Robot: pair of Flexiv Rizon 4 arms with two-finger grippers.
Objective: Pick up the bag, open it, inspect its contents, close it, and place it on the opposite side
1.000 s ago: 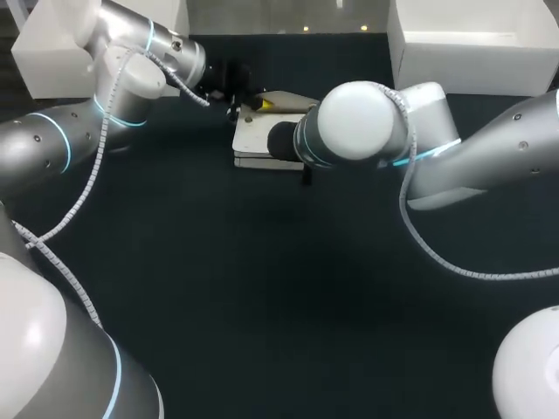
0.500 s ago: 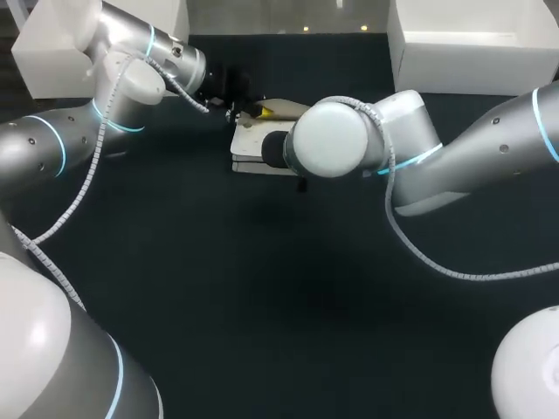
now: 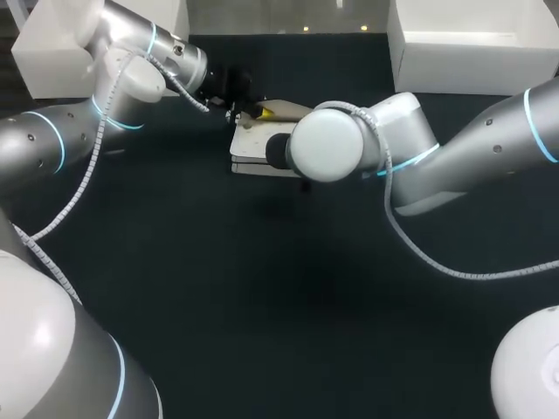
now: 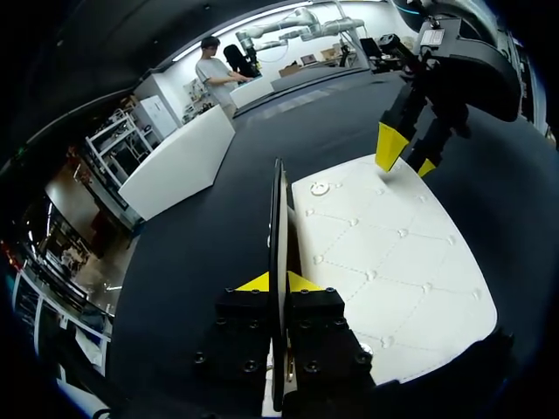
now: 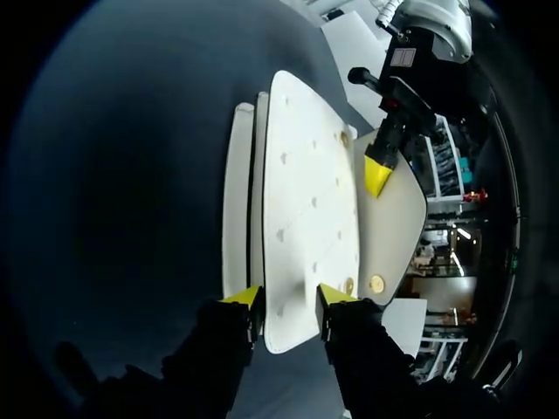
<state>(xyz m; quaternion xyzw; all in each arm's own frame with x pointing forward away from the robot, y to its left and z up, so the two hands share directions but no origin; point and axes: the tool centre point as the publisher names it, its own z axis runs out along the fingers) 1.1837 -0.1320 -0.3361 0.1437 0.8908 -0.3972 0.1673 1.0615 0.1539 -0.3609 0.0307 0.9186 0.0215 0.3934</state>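
A white quilted bag [image 3: 251, 150] lies flat at the back middle of the dark table. My left gripper [image 3: 248, 112] is shut on the bag's flap, which stands edge-on [image 4: 278, 218] between its tips [image 4: 278, 281] beside the quilted body [image 4: 393, 262]. From the opposite side my right gripper [image 5: 288, 301] stands open, its fingers on either side of the bag's [image 5: 310, 201] near end. In the head view its wrist hides that end. The raised flap [image 5: 391, 223] shows gold snaps, with the left gripper [image 5: 377, 175] on its edge. The right gripper [image 4: 403, 155] shows at the bag's far edge.
Two white boxes stand at the back corners, one left [image 3: 61, 61] and one right [image 3: 472, 44]. The dark table top [image 3: 279, 305] stretches bare in front of the bag. My right arm's wrist [image 3: 327, 144] hangs over the bag's right part.
My right gripper has opened wider around the bag's end, and its arm has shifted a little to the left. The left gripper keeps its hold on the flap.
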